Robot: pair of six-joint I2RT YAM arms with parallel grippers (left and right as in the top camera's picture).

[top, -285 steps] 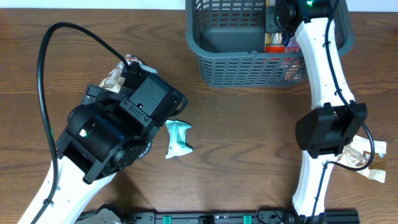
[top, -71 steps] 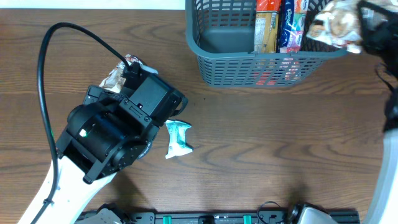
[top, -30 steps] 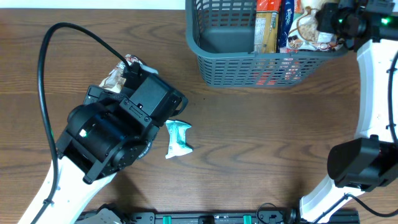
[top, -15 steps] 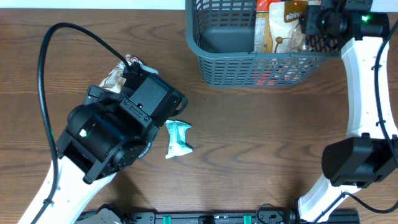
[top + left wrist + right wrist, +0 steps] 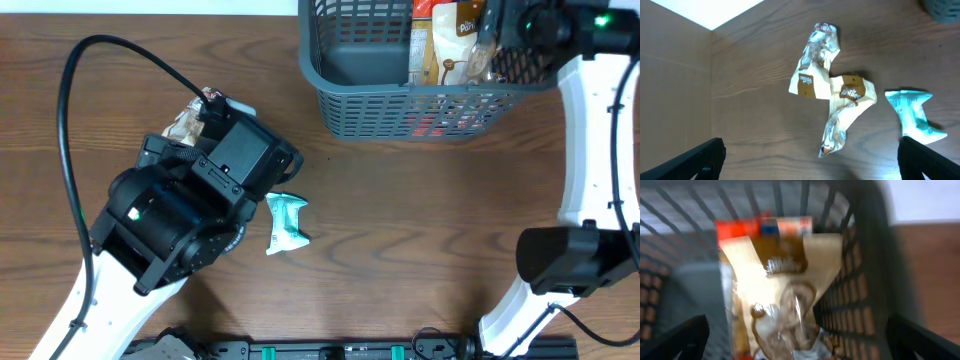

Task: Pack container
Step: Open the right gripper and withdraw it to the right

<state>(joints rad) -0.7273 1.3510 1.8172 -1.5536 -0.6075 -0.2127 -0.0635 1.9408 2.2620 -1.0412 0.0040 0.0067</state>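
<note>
Container (image 5: 400, 110) now holds the cream packet (image 5: 780, 295); right gripper (image 5: 800, 342) has opened wide, empty.

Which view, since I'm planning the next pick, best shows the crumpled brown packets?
Left wrist: the crumpled brown packets lie in full view. Overhead shows only a corner beside the left arm; right wrist shows nothing of them.

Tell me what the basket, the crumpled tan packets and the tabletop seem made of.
Container: moulded plastic, matt grey-blue; even lattice slats and a thick rim suggest it.
Tan packets: likely thin plastic or foil film, glossy; they crinkle and catch light.
Table: wood or wood-look laminate, satin brown; grain lines show, but which is unclear.
</note>
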